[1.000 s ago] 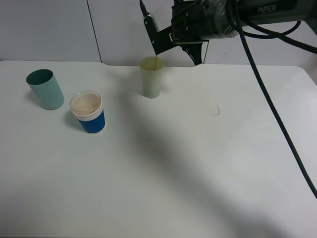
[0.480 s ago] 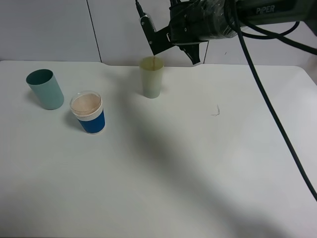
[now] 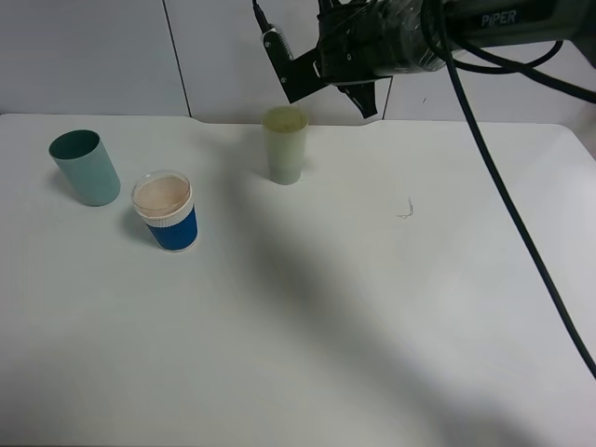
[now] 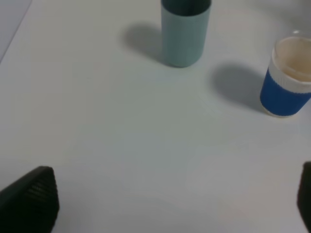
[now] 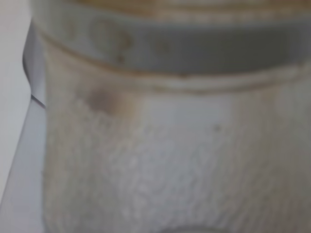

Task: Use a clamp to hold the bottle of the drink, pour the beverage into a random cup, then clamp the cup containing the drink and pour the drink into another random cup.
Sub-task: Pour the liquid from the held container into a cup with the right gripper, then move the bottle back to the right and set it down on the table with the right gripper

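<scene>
The brown stream into the pale green cup (image 3: 285, 144) has stopped, and the right gripper (image 3: 328, 88), clamped on the bottle (image 5: 165, 136), has lifted slightly above that cup's rim. The cup stands near the table (image 3: 372, 307)'s far edge, with open surface in front and to its right. The left gripper (image 4: 167, 204), fingers spread wide, faces the teal cup (image 4: 185, 31) and blue cup (image 4: 286, 77), well left of it.

White letters spell "PiPER" along the dark upper link of my right arm (image 3: 514, 17), near the top edge of the high view. That is the only wording I can read. In my right wrist view, the bottle (image 5: 170, 145) shows a grey band with faint marks, too blurred to make out.
</scene>
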Tool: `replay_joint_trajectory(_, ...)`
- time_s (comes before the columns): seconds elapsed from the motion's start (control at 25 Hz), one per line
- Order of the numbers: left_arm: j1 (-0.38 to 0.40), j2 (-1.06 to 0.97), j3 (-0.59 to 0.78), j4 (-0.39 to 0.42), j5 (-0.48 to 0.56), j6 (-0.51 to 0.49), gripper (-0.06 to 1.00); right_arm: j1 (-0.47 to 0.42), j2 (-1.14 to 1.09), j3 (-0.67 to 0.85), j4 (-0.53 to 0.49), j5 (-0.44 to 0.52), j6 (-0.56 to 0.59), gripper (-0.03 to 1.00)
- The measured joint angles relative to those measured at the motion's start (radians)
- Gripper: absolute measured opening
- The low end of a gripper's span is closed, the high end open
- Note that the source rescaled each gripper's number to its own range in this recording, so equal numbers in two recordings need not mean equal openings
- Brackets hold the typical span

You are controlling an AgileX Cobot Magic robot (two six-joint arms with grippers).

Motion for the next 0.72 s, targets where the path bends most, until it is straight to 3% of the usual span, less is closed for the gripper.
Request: replay_joint_trajectory(0.72, 0.000, 0.000, 0.000, 0.000, 0.000, 0.000, 1.00, 0.034, 0.000, 0.000, -0.095, -0.001, 0.084, 0.00)
